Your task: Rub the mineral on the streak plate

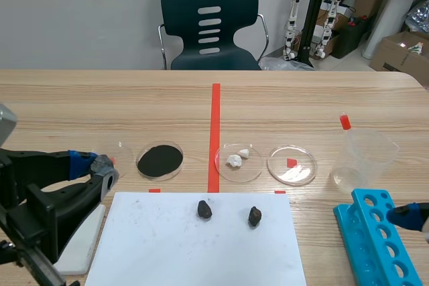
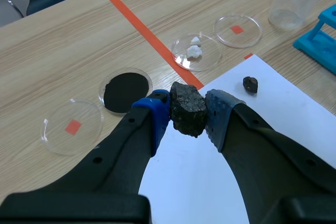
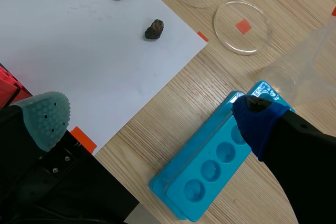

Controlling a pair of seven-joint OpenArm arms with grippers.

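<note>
The wooden worktop [image 1: 100, 98] is taken in first, with a white sheet [image 1: 167, 252] spread at its near edge. On the right a blue rack [image 1: 375, 239] is laid flat, and the right hand [image 3: 149, 111] is held above it, spread wide, nothing between its pads. Behind the rack a clear beaker [image 1: 362, 155] is stood.

Over on the left, a white plate [image 1: 86, 239] is tucked just beside the sheet, partly under the left arm. It is judged to be the streak plate, and no streak can be made out on the part that shows.

Beyond the sheet the dishes are lined up: a black dish [image 1: 159, 160], a dish of white bits [image 1: 238, 162] and two empty dishes [image 1: 291, 165]. Two loose stones [image 1: 204, 209] are left on the sheet, well apart from both hands.

Now the small one that counts. The mineral [image 2: 187, 114], dark and rough, is pinched between the blue pads of the left hand [image 2: 188, 103], near the sheet's far left corner and seemingly clear of the worktop.

So the pick-up is reckoned done and the carry to the plate is in hand; rubbing is not yet begun. For the next move, the left hand would need to be drawn back and lowered over the plate, the mineral's exposed underside pressed down firmly, then dragged across. A tight pinch will be wanted, since the stone could be twisted loose and the plate could be pushed along.
</note>
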